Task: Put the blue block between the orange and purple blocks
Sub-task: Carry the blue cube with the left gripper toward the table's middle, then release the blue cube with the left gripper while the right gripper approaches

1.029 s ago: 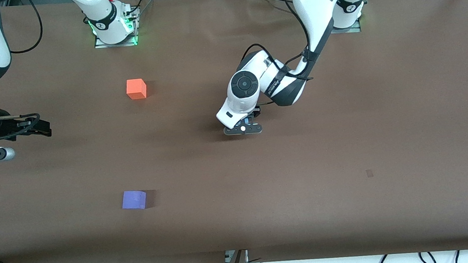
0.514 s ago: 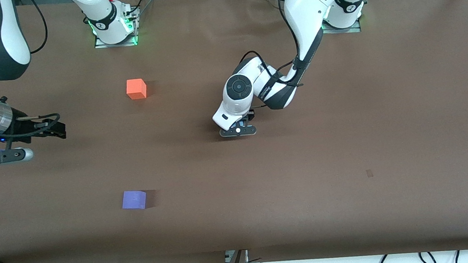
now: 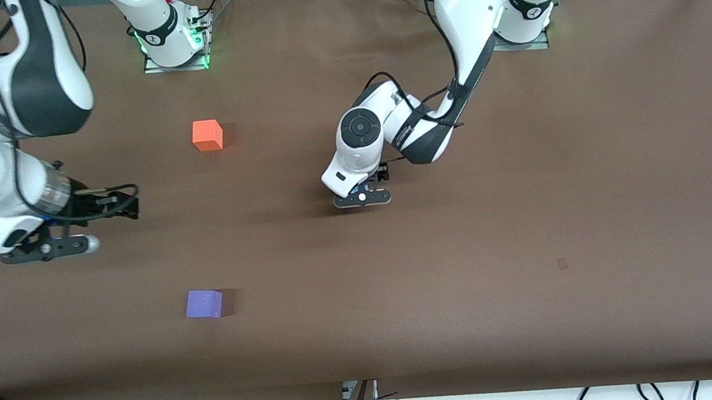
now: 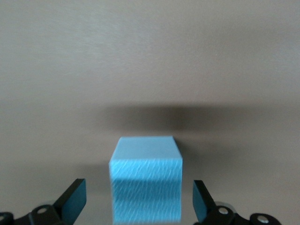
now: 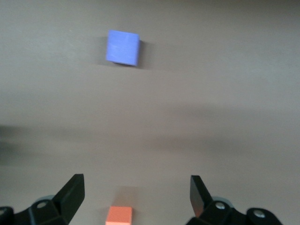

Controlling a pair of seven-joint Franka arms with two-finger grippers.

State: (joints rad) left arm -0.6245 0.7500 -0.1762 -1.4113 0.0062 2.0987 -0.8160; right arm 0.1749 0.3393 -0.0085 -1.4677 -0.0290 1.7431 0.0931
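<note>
Two changes stand out against the earlier frames: the right arm has swung in from the table's edge at its own end, so the right gripper [image 3: 69,241] now hangs over the table between the orange block [image 3: 207,135] and the purple block [image 3: 204,304], toward that edge; and the left gripper [image 3: 362,197] has opened wider above the blue block [image 4: 146,183].

We see the left gripper's fingers [image 4: 72,199] standing wide apart in its wrist view, a clear gap on each side of the blue block, which rests on the table [image 3: 524,211] near its middle, well apart from the other two. The right gripper's fingers [image 5: 70,191] are spread as well and hold nothing. The orange block lies toward the edge where the bases stand, the purple one toward the camera's edge.
</note>
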